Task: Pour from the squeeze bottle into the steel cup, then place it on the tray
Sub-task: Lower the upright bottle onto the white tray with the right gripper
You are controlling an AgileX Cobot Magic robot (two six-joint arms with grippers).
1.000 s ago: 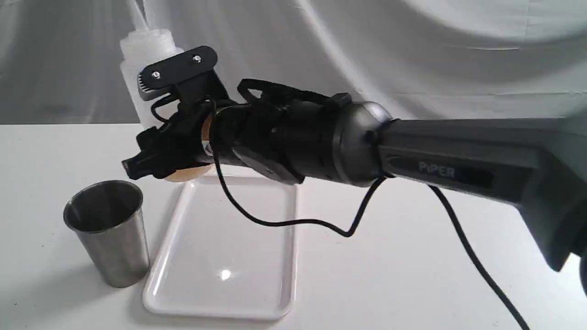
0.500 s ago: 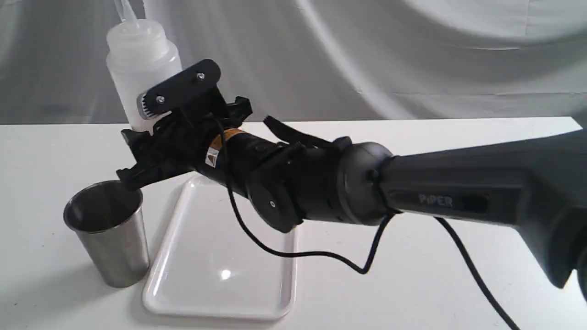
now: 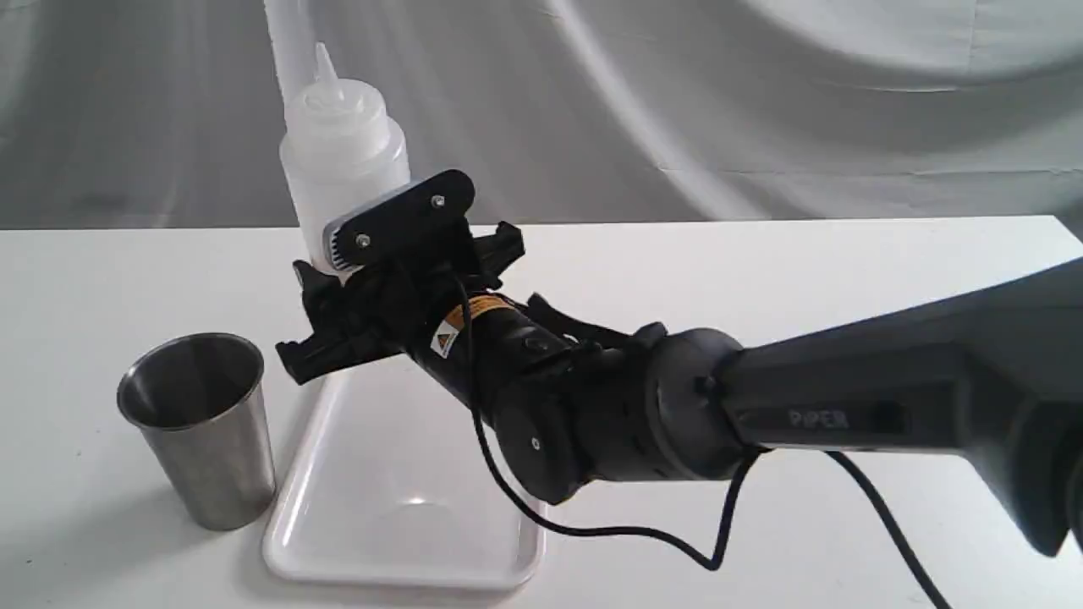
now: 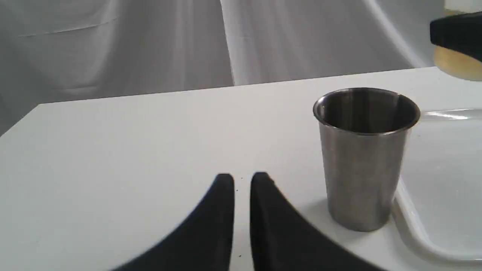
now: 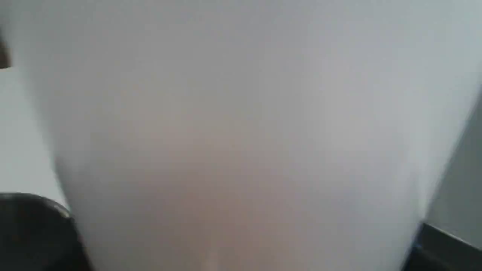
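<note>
Left gripper [image 4: 243,176] idle, fingers all but pressed together on nothing, cup [image 3: 199,423] standing near them. Right gripper [image 3: 317,300] pinches the bottle [image 3: 343,161] low on its body, upright, tray [image 3: 398,579] well below the fingers. Probably the set-down: lower straight, keep it vertical, let go only once the base sits flat inside the rim.

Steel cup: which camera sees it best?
The left wrist view: the steel cup stands close and sharp, whole from rim to base. The exterior view shows it whole too, only smaller, beside the tray. The right wrist view is filled by the blurry squeeze bottle; no clear cup there.
</note>
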